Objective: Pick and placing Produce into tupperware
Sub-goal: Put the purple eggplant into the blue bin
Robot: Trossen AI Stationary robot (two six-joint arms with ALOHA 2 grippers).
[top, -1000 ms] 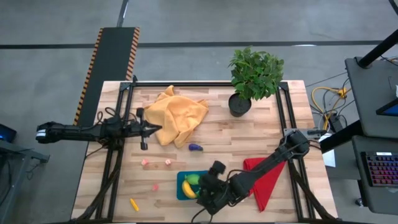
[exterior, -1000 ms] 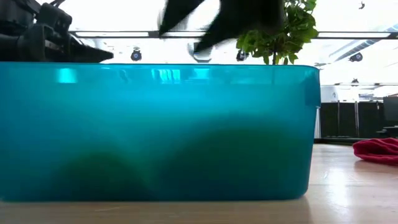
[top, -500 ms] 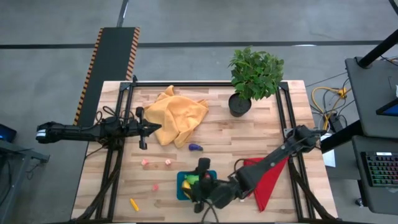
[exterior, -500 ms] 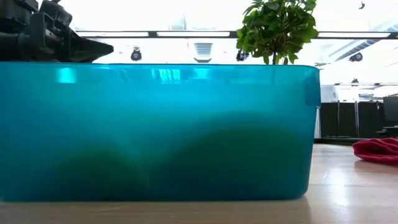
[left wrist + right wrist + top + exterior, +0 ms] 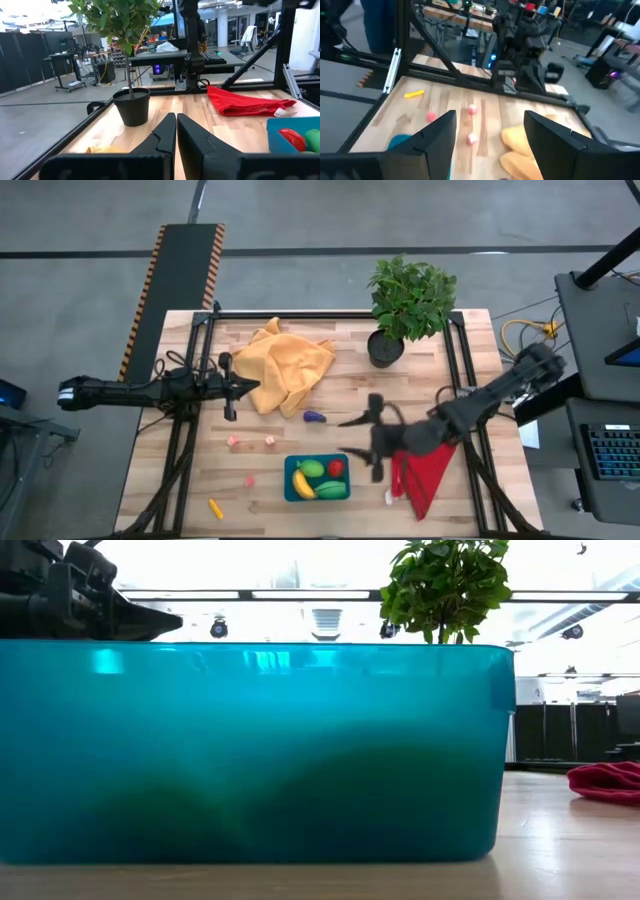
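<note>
Dark fingers of the right gripper (image 5: 372, 438) stand half open with nothing between them, as the right wrist view shows; this gripper hangs above bare wood just beyond the far right corner of the teal container (image 5: 290, 488), and its arm runs back over the red cloth (image 5: 428, 476) toward the table's right edge; the left gripper (image 5: 250, 385) has its fingers pressed together, empty, as the left wrist view shows, and waits at the left side of the table, its tips at the edge of the orange cloth (image 5: 288, 366).

Contents of the container, seen from above: a yellow banana (image 5: 303, 482) at its left, a green piece (image 5: 313, 468) at the far side, a second green piece (image 5: 331, 489) along the near side, and a red tomato (image 5: 336, 467) in the far right corner; in the low view the container wall (image 5: 250, 750) fills most of the frame, with dim shapes behind it.

Produce outside the container: a purple eggplant (image 5: 314, 417) on the wood between the orange cloth and the container; two pink bits (image 5: 233, 441) and (image 5: 269, 440) left of the container's far side; a third pink bit (image 5: 249, 479) nearer the front; a small yellow stick close to the front left corner of the table.

Other items: a potted plant (image 5: 410, 300) at the far right of the table.
</note>
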